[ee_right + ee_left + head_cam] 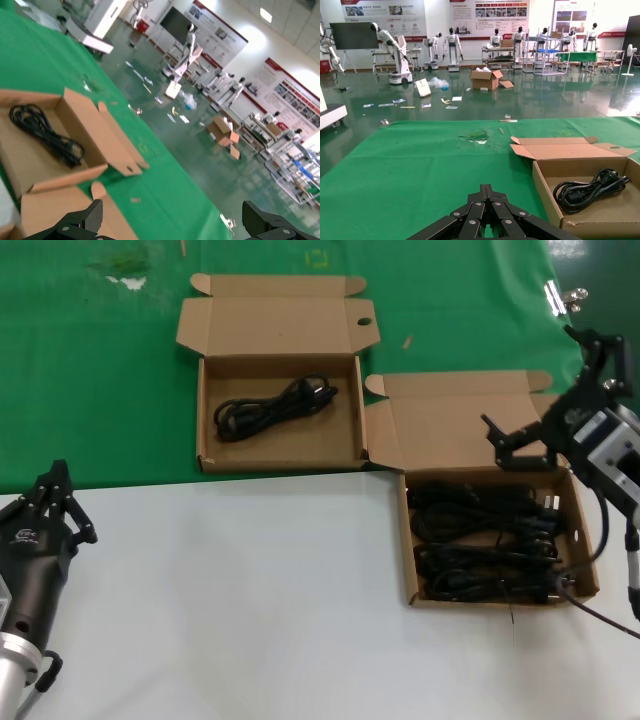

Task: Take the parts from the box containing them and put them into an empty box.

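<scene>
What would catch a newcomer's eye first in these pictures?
Two open cardboard boxes: the far box on the green cloth holds a single black cable, while the near box on the right is packed with coiled cables. The right end effector hovers open over that full box's lid; the left end effector waits shut near the left edge.

Head camera is looking down and forward over the worktop (250, 580), taking in both boxes. Left wrist camera is sitting low, facing out over the green mat toward the hall. Right wrist camera is tilting. Both wrist views are sharing the far box (590, 200) (45, 150).
</scene>
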{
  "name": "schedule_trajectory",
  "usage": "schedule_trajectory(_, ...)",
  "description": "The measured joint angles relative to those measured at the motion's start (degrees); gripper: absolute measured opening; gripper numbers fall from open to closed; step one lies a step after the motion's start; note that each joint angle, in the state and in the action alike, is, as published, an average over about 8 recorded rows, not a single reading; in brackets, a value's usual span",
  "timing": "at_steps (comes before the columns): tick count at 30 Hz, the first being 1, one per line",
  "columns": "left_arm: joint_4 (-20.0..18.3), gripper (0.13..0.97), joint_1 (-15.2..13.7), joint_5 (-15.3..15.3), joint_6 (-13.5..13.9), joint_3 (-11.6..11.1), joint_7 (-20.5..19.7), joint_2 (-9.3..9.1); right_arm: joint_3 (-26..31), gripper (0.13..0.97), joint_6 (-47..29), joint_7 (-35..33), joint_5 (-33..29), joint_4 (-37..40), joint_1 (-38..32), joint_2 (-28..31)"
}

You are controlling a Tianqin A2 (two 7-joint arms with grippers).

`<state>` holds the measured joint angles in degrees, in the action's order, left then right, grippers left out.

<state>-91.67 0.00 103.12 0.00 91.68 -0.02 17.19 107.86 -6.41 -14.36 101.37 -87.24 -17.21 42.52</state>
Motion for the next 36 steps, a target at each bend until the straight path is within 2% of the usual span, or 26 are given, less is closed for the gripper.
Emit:
schedule_trajectory(11,0.00,0.145,0.00,0.00,0.00,0.00,0.00,0.00,-1.14,0.966,0.95,1.14,-1.05,-0.29,2.03,0.13)
schedule_trajectory(21,0.00,0.160,0.00,0.00,0.00,0.00,0.00,0.00,-2.47,0.966,1.43,2.32,-0.81,-0.66,3.38,-2.13)
schedule_trajectory(30,0.00,0.245,0.00,0.01,0.00,0.00,0.00,0.00,-4.25,0.966,2.08,3.88,-0.47,-1.15,5.17,-5.13)
schedule_trajectory(36,0.00,0.358,0.00,0.01,0.00,0.00,0.00,0.00,-5.47,0.966,2.52,4.95,-0.24,-1.49,6.40,-7.20)
